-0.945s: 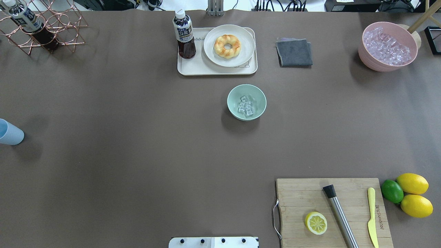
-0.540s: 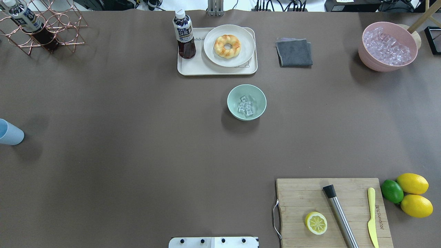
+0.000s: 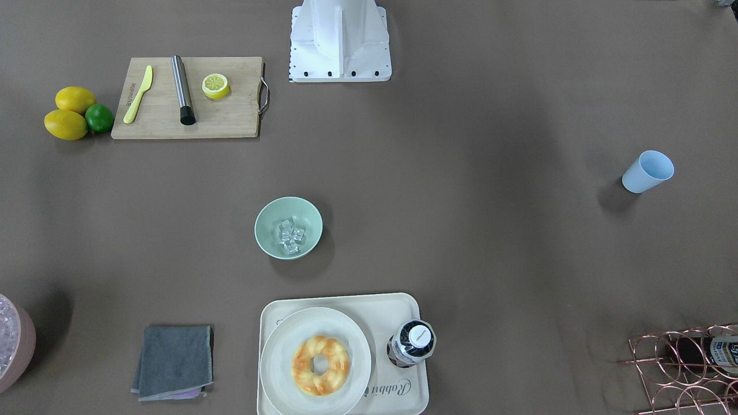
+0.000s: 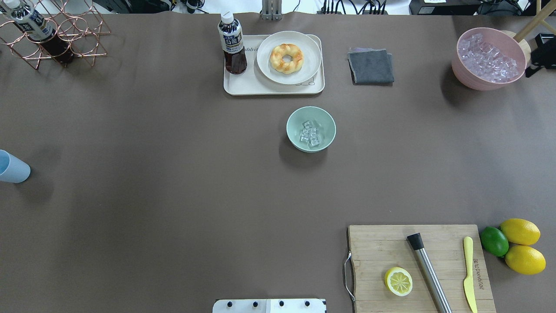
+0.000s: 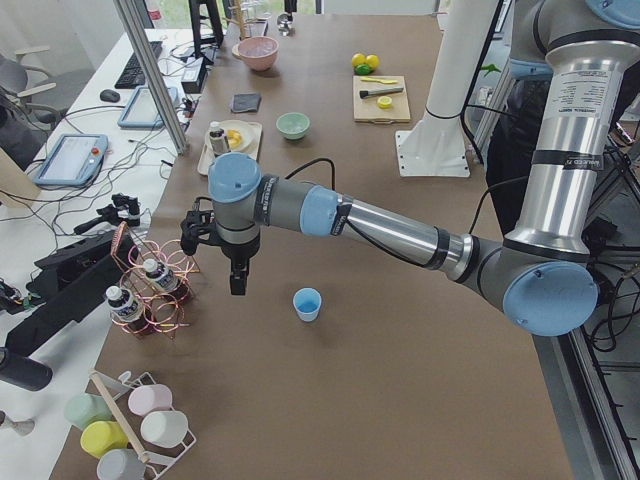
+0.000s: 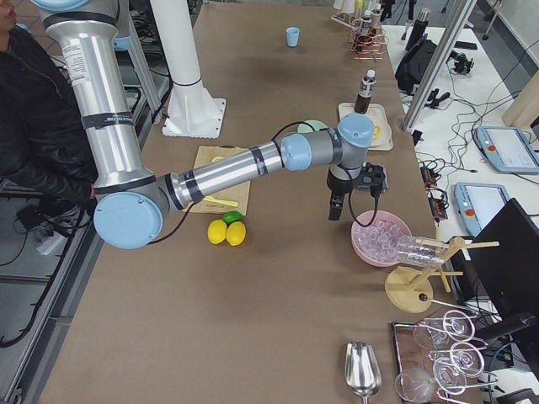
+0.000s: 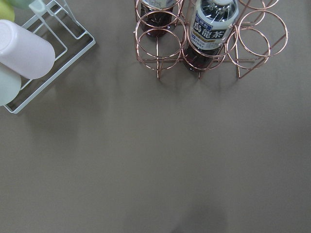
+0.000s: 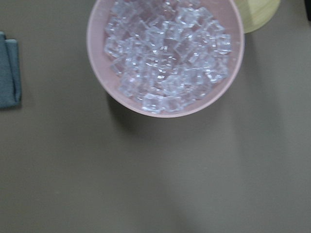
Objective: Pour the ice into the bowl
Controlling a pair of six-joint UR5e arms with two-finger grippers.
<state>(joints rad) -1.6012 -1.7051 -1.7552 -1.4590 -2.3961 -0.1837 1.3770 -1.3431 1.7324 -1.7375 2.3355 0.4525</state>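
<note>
The bowl (image 4: 295, 126) sits upright near the middle of the desk (image 4: 173, 174), and the ice (image 4: 311, 134) lies as a small cluster of clear cubes on its floor. In the overhead view the tray (image 4: 243, 87) with the doughnut plate is at the bowl's 12 o'clock, the pink bowl (image 4: 460, 74) of ice at 2 o'clock, the cutting board (image 4: 373, 252) at 5 o'clock and the blue cup (image 4: 15, 169) at 9 o'clock. The left end effector (image 5: 238, 280) hangs pointing down near the copper bottle rack (image 5: 150, 295); the right end effector (image 6: 334, 209) hangs at the pink bowl's 3 o'clock. Whether either is spread or pressed together cannot be told.
</note>
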